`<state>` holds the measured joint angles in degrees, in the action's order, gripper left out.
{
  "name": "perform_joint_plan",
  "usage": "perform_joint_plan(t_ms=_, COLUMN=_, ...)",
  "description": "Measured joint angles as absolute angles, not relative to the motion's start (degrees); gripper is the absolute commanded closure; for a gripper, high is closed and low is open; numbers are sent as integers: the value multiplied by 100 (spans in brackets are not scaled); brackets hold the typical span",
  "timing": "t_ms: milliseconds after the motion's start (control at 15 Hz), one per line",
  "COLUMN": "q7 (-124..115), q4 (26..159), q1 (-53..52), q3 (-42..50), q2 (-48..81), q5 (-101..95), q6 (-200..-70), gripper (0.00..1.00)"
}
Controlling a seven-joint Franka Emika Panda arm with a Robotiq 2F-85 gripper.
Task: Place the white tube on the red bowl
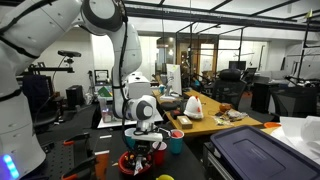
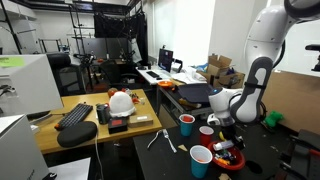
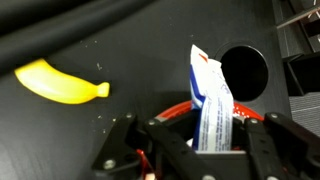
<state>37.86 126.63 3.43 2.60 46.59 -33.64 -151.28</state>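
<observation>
1. Dark tabletop (image 3: 70, 35): work surface under the wrist camera.
2. Hand (image 3: 197, 135): fingers clamped on the white tube (image 3: 207, 95), which lies nearly flat between them.
3. Red bowl (image 3: 172, 112): directly below the tube, rim showing behind the fingers. Whether tube and bowl touch cannot be told.
4. Banana (image 3: 60, 83): lying on the tabletop, apart from the bowl.
5. Red cup (image 2: 201, 160): near the bowl in an exterior view.
6. Wooden desk (image 2: 95, 132): background.
7. Step judged: release. Lower until the tube's end is inside the rim, then part the fingers slowly so it cannot topple out.
</observation>
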Motion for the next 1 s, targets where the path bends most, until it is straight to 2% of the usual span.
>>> perform_joint_plan(t_ms=600, q7=3786, q4=12489, q1=230, q3=66, q2=4741, q5=-3364, q6=-14944, gripper=100)
perform_joint_plan(t_ms=667, q7=3786, q4=12481, q1=229, q3=54, q2=4749, q5=-3364, q6=-14937, gripper=75)
perform_joint_plan(t_ms=733, q7=3786, q4=12470, q1=228, q3=50, q2=4758, q5=-3364, q6=-14929, gripper=74)
perform_joint_plan(t_ms=1000, q7=3784, q4=12422, q1=195, q3=53, q2=4804, q5=-3364, q6=-14869, gripper=45)
